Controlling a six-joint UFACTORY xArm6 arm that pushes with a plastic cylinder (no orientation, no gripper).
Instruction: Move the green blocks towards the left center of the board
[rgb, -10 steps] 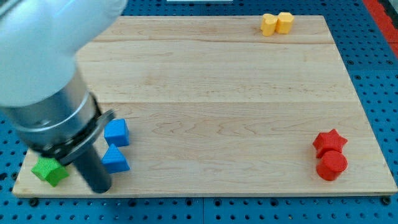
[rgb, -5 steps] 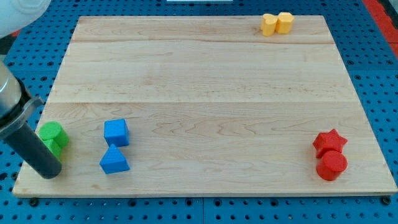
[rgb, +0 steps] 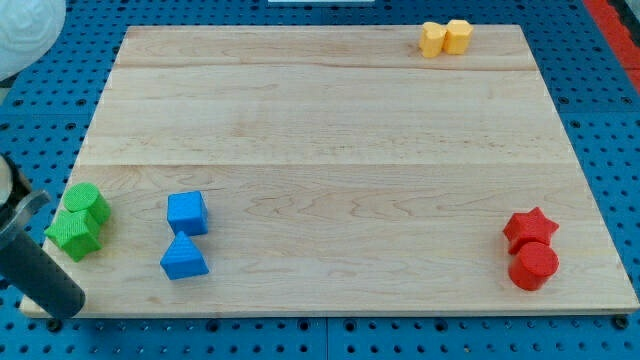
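Note:
Two green blocks sit touching at the board's lower left edge: an upper green block (rgb: 88, 201) and a lower green star-shaped block (rgb: 72, 233). My tip (rgb: 62, 309) is at the bottom left corner of the board, just below and left of the lower green block, apart from it. The dark rod rises from the tip up to the view's left edge.
A blue cube (rgb: 187, 212) and a blue triangular block (rgb: 183, 258) lie right of the green blocks. A red star (rgb: 529, 227) and a red cylinder (rgb: 533, 266) are at the lower right. Two yellow blocks (rgb: 445, 38) are at the top right. The wooden board (rgb: 320, 130) lies on a blue pegboard.
The arm has swung from beside the blue blocks to the view's left. The lower green block moved up beside the other green block, now both uncovered.

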